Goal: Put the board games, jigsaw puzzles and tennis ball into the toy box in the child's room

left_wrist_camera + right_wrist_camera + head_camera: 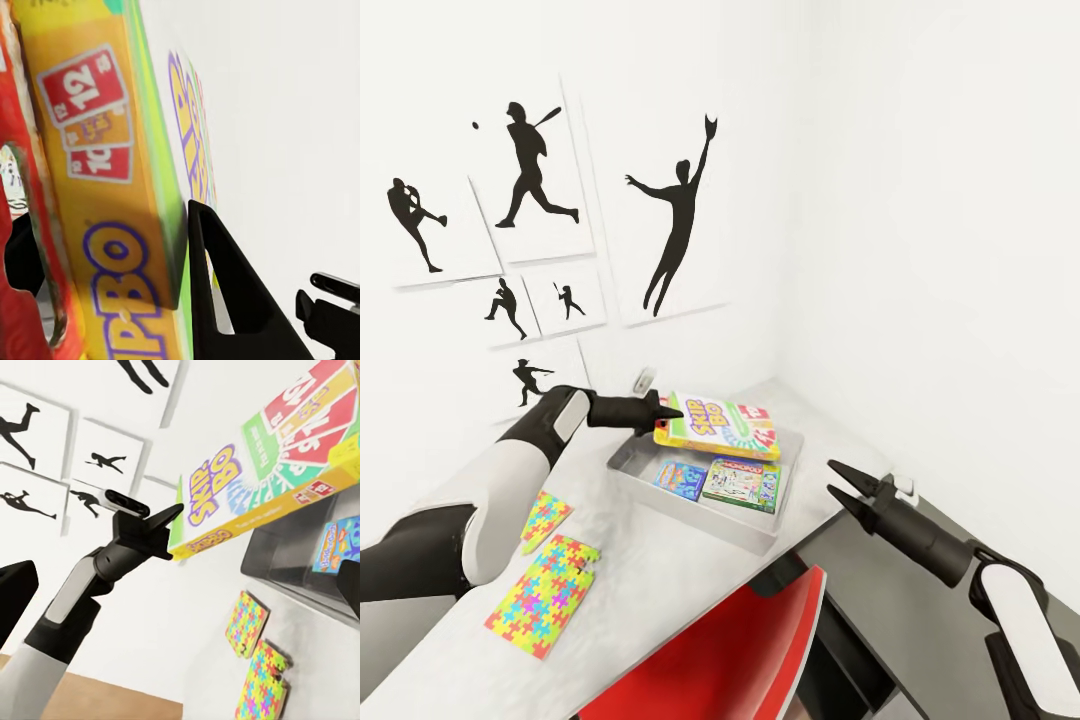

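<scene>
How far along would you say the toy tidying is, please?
Done: the small blue game box and green-and-white game box lie in the light grey plastic tub. In hand: the left hand holds the yellow-green-red SKIP-BO box above it. Left: two multicoloured puzzle squares on the desk.

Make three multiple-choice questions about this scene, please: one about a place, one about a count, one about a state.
1. Where is the SKIP-BO box?
A. held above the toy box
B. flat on the table
C. on the red chair

2. How many jigsaw puzzles lie on the table?
A. one
B. two
C. four

3. What is the state of the right gripper?
A. shut on a puzzle
B. shut on the blue game box
C. open, holding nothing

Answers:
1. A, the left gripper grips the box by one edge over the tub.
2. B, two multicoloured squares lie beside the left arm.
3. C, its fingers are spread apart with nothing between them.
</scene>
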Controlling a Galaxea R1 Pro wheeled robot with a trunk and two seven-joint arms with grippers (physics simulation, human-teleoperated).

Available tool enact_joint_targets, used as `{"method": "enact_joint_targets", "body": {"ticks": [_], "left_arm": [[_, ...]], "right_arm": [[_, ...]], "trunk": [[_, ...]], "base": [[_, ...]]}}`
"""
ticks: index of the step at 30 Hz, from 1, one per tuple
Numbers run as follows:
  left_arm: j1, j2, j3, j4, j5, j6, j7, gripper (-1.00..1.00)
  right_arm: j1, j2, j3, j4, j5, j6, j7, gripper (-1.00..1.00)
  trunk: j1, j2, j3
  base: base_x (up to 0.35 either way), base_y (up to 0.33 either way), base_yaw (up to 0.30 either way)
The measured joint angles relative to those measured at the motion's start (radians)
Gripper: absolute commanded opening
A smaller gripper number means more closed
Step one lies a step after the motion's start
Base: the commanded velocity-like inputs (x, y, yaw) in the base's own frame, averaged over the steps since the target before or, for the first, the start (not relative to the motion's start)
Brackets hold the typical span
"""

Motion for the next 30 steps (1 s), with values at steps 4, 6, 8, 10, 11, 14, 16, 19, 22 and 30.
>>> {"method": "enact_joint_targets", "body": {"ticks": [4,6,8,10,11,14,16,19,22,30], "left_arm": [[0.000,0.005,-0.003,0.017,-0.001,-0.026,-0.004,-1.00],[0.000,0.006,-0.004,0.028,-0.003,-0.032,-0.003,-1.00],[0.000,0.005,-0.004,0.041,-0.006,-0.046,-0.001,-1.00],[0.000,0.003,-0.004,0.049,-0.005,-0.062,0.003,-1.00],[0.000,0.002,-0.005,0.057,-0.009,-0.076,0.004,-1.00],[0.000,0.001,-0.019,0.080,-0.038,-0.113,0.006,-1.00],[0.000,0.000,-0.024,0.086,-0.043,-0.121,0.005,-1.00],[0.000,0.000,-0.027,0.088,-0.047,-0.126,0.004,-1.00],[0.000,-0.001,-0.027,0.089,-0.046,-0.127,-0.002,-1.00],[0.000,-0.001,-0.028,0.090,-0.047,-0.128,-0.009,-1.00]], "right_arm": [[0.006,0.000,-0.001,-0.002,0.000,0.000,0.003,1.00],[0.007,0.000,-0.001,-0.003,0.000,0.000,0.003,1.00],[0.007,0.000,-0.001,-0.003,0.000,0.000,0.004,1.00],[0.007,0.000,-0.001,-0.003,0.000,0.000,0.004,1.00],[0.007,0.000,-0.001,-0.003,0.000,0.000,0.004,1.00],[0.008,0.000,-0.001,-0.004,0.000,0.000,0.004,1.00],[0.008,0.000,-0.001,-0.005,0.000,0.000,0.004,1.00],[0.008,0.000,-0.001,-0.005,0.000,0.001,0.004,1.00],[0.008,0.000,-0.001,-0.006,0.000,0.001,0.004,1.00],[0.008,0.002,0.004,-0.006,-0.002,0.009,0.016,1.00]], "trunk": [[0.000,0.000,0.000],[0.000,0.000,0.000],[0.000,0.000,0.000],[0.000,0.000,0.000],[0.000,0.000,0.000],[0.000,0.000,0.000],[0.000,0.000,0.000],[0.000,0.000,0.000],[0.000,0.000,0.000],[0.000,0.000,-0.004]], "base": [[0.000,0.000,0.000],[0.000,0.000,0.000],[0.000,0.000,0.000],[0.000,0.000,0.000],[0.000,0.000,0.000],[0.000,0.000,0.000],[0.000,0.000,0.000],[0.000,0.000,0.000],[0.000,0.000,0.000],[0.000,0.000,0.017]]}}
